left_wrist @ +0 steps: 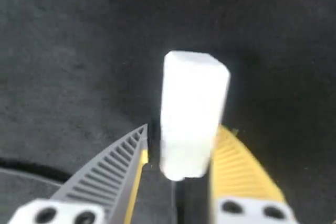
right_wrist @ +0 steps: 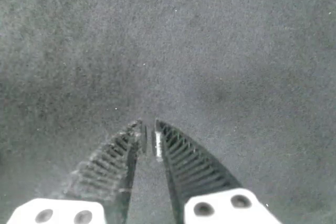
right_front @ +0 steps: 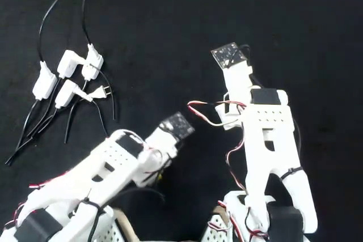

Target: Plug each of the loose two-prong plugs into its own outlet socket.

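**Left Arm Grips a White Piece, Sockets Far Off**

The left gripper (left_wrist: 184, 140) clamps a white connector piece (left_wrist: 193, 103), its prongs hidden. The right gripper (right_wrist: 148, 132) is pinched nearly closed on nothing. The corded plugs and sockets (right_front: 67, 63) lie well apart from both. The prongs should line up squarely before any push.

high view first: i'm looking steeply down over the table (right_front: 170, 21) from well off, left arm (right_front: 102, 168) and right arm (right_front: 266, 140) rooted at the near edge. left wrist view sits right behind the left gripper (left_wrist: 184, 129), so close the white block (left_wrist: 194, 93) fills mid-frame. right wrist view rides behind the right gripper (right_wrist: 148, 129), close over that same table.
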`<state>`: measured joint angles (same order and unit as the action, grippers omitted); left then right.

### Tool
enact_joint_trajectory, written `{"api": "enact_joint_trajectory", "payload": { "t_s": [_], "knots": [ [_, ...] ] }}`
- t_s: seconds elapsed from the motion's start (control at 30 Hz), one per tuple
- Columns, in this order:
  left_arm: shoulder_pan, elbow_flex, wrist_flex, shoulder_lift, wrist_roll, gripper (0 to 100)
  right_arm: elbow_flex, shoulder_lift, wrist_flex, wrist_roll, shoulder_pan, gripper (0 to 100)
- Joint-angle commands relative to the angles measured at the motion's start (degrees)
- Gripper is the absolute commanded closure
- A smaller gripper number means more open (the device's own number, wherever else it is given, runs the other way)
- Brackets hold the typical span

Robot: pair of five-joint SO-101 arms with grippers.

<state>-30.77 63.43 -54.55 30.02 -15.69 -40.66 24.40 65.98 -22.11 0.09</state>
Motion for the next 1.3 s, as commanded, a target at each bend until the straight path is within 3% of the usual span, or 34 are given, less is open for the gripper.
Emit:
{"api": "enact_joint_trajectory", "payload": {
  "t_s": [0.0, 0.33, 0.47, 0.67, 0.9, 1.27],
  "knots": [
    [4.00, -4.79, -0.26, 0.18, -0.44, 94, 0.75, 0.13, -0.97, -0.35, -0.70, 97.6],
    [5.23, -3.74, -0.26, 0.00, -0.88, 70, 0.75, 0.13, -0.97, -0.35, -0.70, 97.6],
    [5.67, -4.18, -0.26, 0.09, -1.41, 70, 0.75, 0.13, -0.97, -0.35, -0.70, 97.6],
    [6.99, -5.67, -2.81, 0.18, -9.05, 70, 0.75, 0.13, -0.97, -0.35, -0.70, 97.6],
    [15.16, -8.66, -3.16, 0.18, -13.54, 70, 0.75, 0.13, -0.97, -0.44, -0.70, 97.6],
    [24.92, -11.82, -2.90, 0.18, -13.36, 70, 0.75, 0.13, -0.97, -0.44, -0.70, 97.6]
  ]
}}
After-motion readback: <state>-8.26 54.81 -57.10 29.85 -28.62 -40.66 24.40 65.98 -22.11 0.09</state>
